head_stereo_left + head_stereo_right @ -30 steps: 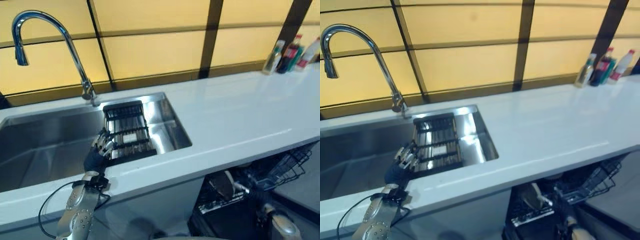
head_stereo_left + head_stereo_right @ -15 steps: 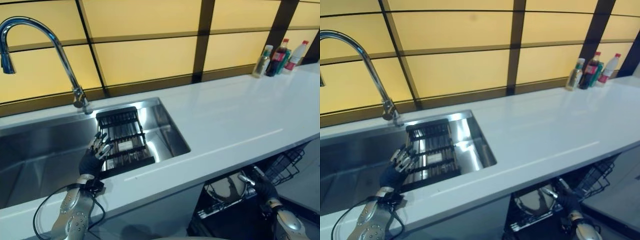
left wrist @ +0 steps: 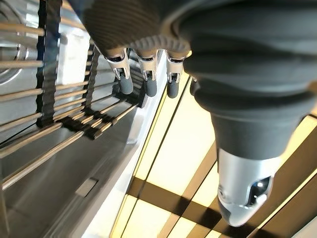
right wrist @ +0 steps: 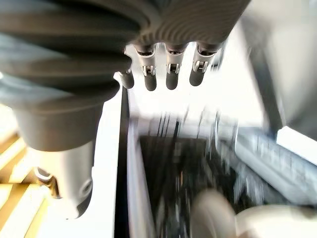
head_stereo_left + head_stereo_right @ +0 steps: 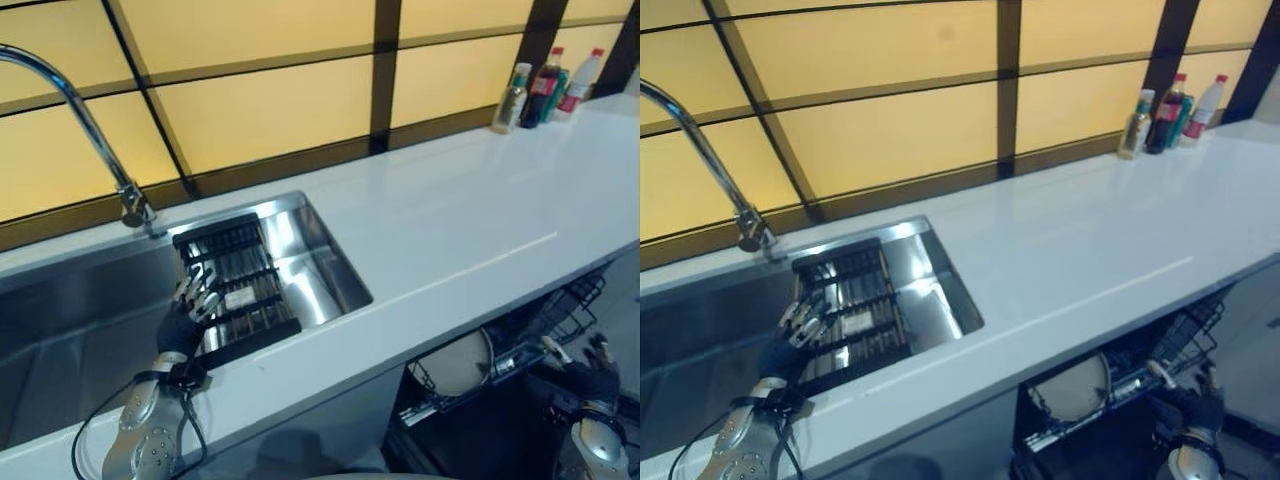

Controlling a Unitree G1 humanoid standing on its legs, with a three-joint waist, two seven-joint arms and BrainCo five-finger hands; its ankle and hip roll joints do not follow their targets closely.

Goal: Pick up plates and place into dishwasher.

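A pale plate (image 5: 455,365) stands on edge in the wire rack (image 5: 565,310) of the open dishwasher under the counter. My right hand (image 5: 585,378) hangs to the right of the plate, apart from it, with straight fingers (image 4: 171,79) and nothing in it. My left hand (image 5: 190,305) hovers over the black slatted rack (image 5: 245,285) inside the steel sink (image 5: 300,202). Its fingers (image 3: 148,84) are straight and spread, holding nothing. No plate lies on the black rack.
A tall curved tap (image 5: 95,140) rises behind the sink. The white counter (image 5: 450,220) runs to the right, with four bottles (image 5: 545,85) at its far back corner against the yellow panelled wall.
The camera has swung. My right hand has drawn away from the plate to the right, leaving it upright in the dishwasher rack. The left hand stays over the sink rack.
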